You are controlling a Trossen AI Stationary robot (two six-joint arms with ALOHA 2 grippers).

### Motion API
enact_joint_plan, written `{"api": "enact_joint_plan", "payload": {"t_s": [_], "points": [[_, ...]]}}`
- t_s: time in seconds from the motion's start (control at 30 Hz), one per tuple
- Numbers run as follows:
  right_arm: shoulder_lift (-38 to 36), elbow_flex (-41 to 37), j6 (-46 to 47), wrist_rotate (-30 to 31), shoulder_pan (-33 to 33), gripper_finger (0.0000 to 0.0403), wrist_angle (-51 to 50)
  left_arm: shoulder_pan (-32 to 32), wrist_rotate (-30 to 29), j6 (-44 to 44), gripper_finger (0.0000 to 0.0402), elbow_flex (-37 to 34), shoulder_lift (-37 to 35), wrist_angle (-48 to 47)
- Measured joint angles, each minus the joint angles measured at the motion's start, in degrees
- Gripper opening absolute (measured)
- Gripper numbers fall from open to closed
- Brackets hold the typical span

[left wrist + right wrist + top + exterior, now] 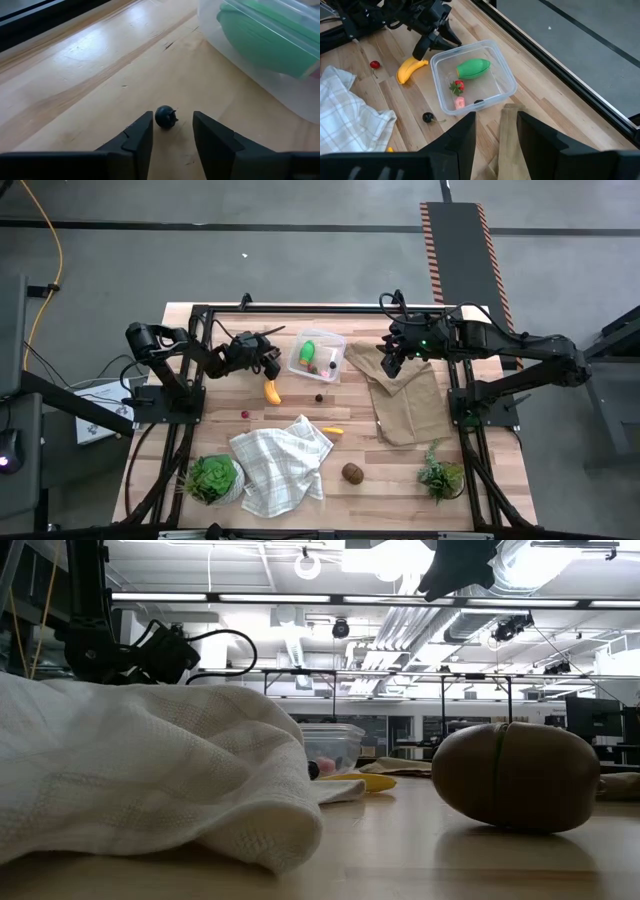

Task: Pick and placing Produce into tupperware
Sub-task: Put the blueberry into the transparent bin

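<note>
The clear tupperware (318, 356) stands at the table's far middle and holds a green piece (473, 68), a strawberry (458, 86) and a pink piece (460, 102). My left gripper (272, 365) is low at its left side and open. A small dark blue berry (166, 117) lies on the wood just ahead of the fingertips, between them and touching neither. The banana (271, 391), a dark berry (319, 397), a red berry (245, 415), a small yellow piece (333, 430) and the brown kiwi (352, 473) lie loose on the table. My right gripper (495, 122) hangs open, high to the right of the tupperware.
A white checked cloth (280, 465) lies crumpled at the near middle. A brown burlap cloth (405, 400) lies under the right arm. Potted plants stand at the near left (212, 478) and the near right (440, 476). A black frame borders the table's far edge (300, 308).
</note>
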Motion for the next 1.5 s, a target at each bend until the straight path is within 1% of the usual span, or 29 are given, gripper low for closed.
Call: {"api": "enact_joint_plan", "payload": {"t_s": [0.13, 0.23, 0.67, 0.93, 1.5], "points": [[0.0, 0.0, 0.01, 0.01, 0.01, 0.0133, 0.01, 0.0, -0.26, -0.01, 0.0105, 0.0, 0.0, 0.0], [0.0, 0.0, 0.01, 0.02, 0.01, 0.0133, 0.02, 0.0, -0.55, -0.01, 0.01, 0.0, 0.0, 0.01], [0.0, 0.0, 0.01, 0.02, 0.0, 0.0133, 0.07, 0.0, -0.66, -0.01, 0.0102, 1.1, 0.01, -0.41], [0.0, 0.02, 0.01, 0.02, 0.01, 0.0133, 0.04, 0.0, -0.66, 0.66, 0.01, 2.01, 0.04, -4.25], [0.0, 0.0, -0.51, 0.02, 0.01, 0.0133, 0.05, 0.0, -0.66, 0.39, 0.0099, 2.01, 0.04, -4.03]]}}
